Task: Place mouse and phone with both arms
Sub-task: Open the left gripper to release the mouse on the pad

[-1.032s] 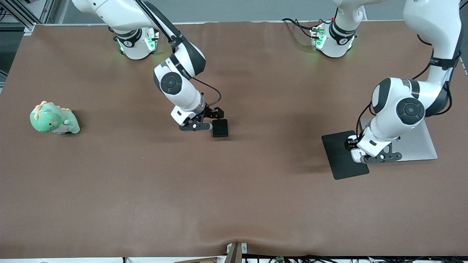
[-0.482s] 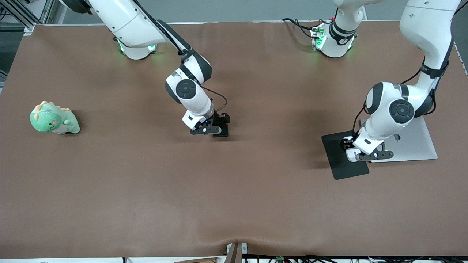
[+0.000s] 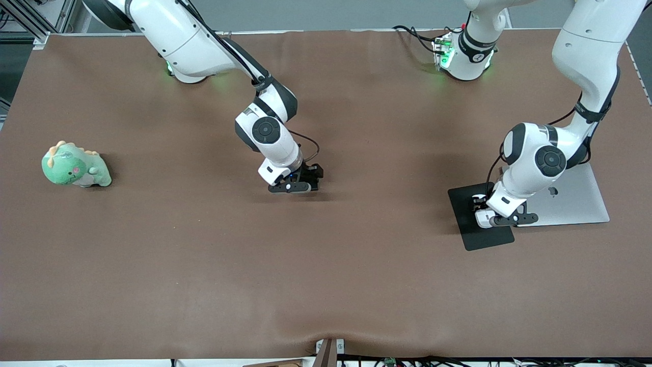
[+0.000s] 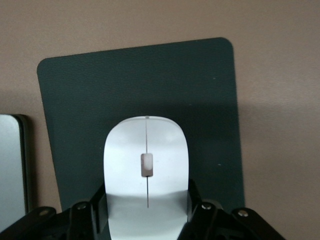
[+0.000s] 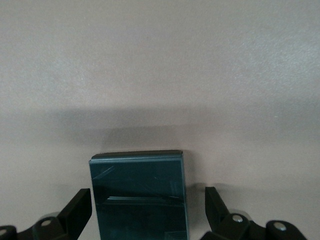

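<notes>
The left gripper [image 4: 146, 220] is clamped on the mouse [image 4: 146, 170], its two black fingers [image 4: 100, 202] pressed against the white shell's sides, and it holds the mouse low over the black mouse pad [image 4: 90, 100]; whether the mouse rests on the pad cannot be told. In the front view this gripper [image 3: 488, 214] is over the pad [image 3: 476, 237] at the left arm's end of the table, and just beside the pad, touching or nearly touching its edge, lies a closed silver laptop [image 3: 580, 201]. The right gripper [image 5: 145, 212] stands wide open with one finger [image 5: 77, 210] on each side of the phone [image 5: 137, 192], neither finger touching it; the phone lies flat on the brown table [image 5: 160, 75] directly beneath the gripper. Seen from the front, this gripper [image 3: 300, 184] is low over the middle of the table and hides the phone. Well away from it, toward the right arm's end of the table, sits a green plush dinosaur [image 3: 75, 165].
</notes>
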`<action>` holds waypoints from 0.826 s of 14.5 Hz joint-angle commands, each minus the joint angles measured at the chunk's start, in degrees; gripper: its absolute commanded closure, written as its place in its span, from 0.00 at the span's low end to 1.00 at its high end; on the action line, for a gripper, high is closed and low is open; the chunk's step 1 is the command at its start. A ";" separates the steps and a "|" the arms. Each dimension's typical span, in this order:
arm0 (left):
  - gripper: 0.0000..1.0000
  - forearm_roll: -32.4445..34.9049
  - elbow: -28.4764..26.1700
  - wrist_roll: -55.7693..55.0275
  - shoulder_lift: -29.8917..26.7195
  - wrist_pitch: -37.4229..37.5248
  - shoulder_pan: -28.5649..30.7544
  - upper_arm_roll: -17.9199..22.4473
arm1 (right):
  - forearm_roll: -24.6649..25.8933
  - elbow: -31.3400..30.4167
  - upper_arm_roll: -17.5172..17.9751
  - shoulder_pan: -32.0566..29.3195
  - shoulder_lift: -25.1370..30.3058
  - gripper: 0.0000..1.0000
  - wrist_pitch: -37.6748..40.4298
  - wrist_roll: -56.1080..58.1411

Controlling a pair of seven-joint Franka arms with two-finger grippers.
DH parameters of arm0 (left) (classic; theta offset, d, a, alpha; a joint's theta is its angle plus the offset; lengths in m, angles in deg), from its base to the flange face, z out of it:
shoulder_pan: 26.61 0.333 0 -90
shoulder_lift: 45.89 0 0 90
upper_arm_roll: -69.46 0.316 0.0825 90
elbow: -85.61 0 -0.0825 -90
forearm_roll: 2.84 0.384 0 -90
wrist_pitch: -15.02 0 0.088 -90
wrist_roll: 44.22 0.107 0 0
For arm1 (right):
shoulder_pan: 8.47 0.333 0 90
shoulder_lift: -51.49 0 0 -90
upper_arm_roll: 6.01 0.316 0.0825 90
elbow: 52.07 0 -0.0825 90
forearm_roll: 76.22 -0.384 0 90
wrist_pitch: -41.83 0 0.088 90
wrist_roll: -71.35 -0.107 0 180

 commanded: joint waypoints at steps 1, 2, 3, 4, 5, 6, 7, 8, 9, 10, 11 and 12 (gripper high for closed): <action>1.00 -0.28 -0.36 1.43 0.25 -1.40 1.35 -0.46 | 1.82 1.24 -0.06 0.91 -1.34 0.00 0.35 -1.99; 1.00 -0.28 -0.36 1.43 0.34 -1.49 1.27 -0.46 | 1.82 1.15 -0.06 1.00 -1.43 0.00 0.35 -1.99; 1.00 -0.28 -0.36 1.52 0.34 -1.49 1.35 -0.46 | 1.82 1.24 -0.14 1.35 -1.52 0.00 0.35 -1.99; 1.00 -0.28 -0.36 1.52 0.42 -1.49 1.35 -0.46 | 1.91 1.15 -0.14 1.53 -1.69 0.00 0.43 -1.99; 1.00 -0.28 -0.36 1.61 0.77 -1.93 1.35 -0.46 | 2.52 1.15 -0.14 1.44 -1.69 0.02 0.52 -1.99; 1.00 -0.28 -0.27 1.61 1.12 -2.19 1.35 -0.46 | 3.65 1.24 -0.14 1.36 -1.61 0.17 0.70 -1.90; 0.82 -0.37 0.17 1.61 1.65 -2.20 1.35 -0.46 | 4.01 1.33 -0.06 1.09 -1.43 0.54 0.79 -1.82; 0.45 -0.37 0.52 1.61 1.74 -2.20 1.44 -0.46 | 4.02 1.33 -0.06 1.00 -1.34 0.69 0.96 -1.81; 0.00 -0.37 0.70 1.61 1.66 -2.20 1.27 -0.46 | 4.10 1.50 -0.06 0.92 -1.17 0.84 1.48 -1.73; 0.00 -0.37 1.05 1.61 1.31 -2.11 1.09 -0.55 | 4.02 2.11 0.03 0.83 -1.08 0.97 2.62 -1.73; 0.00 -0.37 1.40 1.26 0.61 -2.11 1.00 -0.55 | 4.02 2.99 0.03 0.65 -1.08 1.00 4.98 -1.73; 0.00 -0.37 2.10 1.17 -1.31 -1.50 0.65 -0.55 | 3.93 4.30 0.12 0.39 -0.91 1.00 8.31 -1.81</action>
